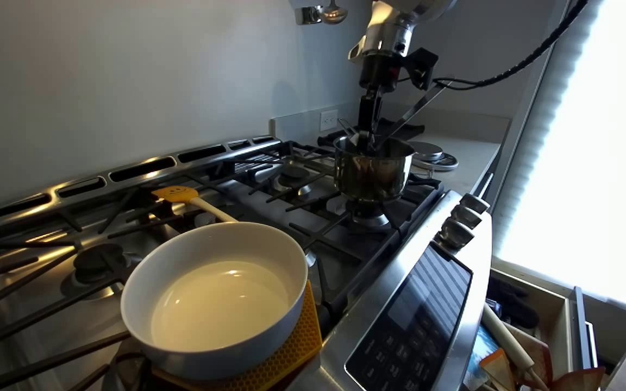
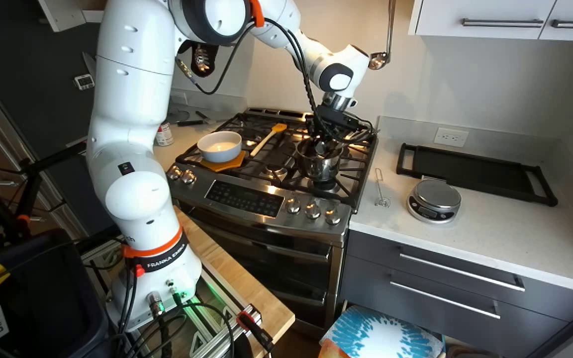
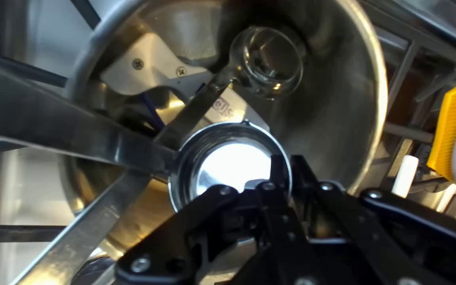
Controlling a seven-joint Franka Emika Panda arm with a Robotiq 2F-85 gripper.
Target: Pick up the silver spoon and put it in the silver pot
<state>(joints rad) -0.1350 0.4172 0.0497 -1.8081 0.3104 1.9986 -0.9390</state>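
Observation:
The silver pot [image 1: 373,176] is a small shiny saucepan on a burner; it also shows in an exterior view [image 2: 319,168], and its rim crosses the wrist view [image 3: 381,83]. The silver spoon [image 3: 228,170] has a round, bright, cup-like bowl. Its long silver handle leans out over the pot's rim, and shows in an exterior view [image 1: 417,113]. My gripper [image 3: 289,170] points down into the pot, with its fingertips below the rim [image 1: 366,142]. One finger is inside the spoon's bowl and one outside, close together on its edge.
A smaller metal scoop [image 3: 267,63] and a white tool with screws [image 3: 149,65] lie in the pot. A large cream pan [image 1: 215,304] sits on a yellow trivet [image 2: 229,164], beside an orange spatula [image 2: 266,139]. A scale [image 2: 434,199], whisk [image 2: 381,191] and black tray [image 2: 475,169] occupy the counter.

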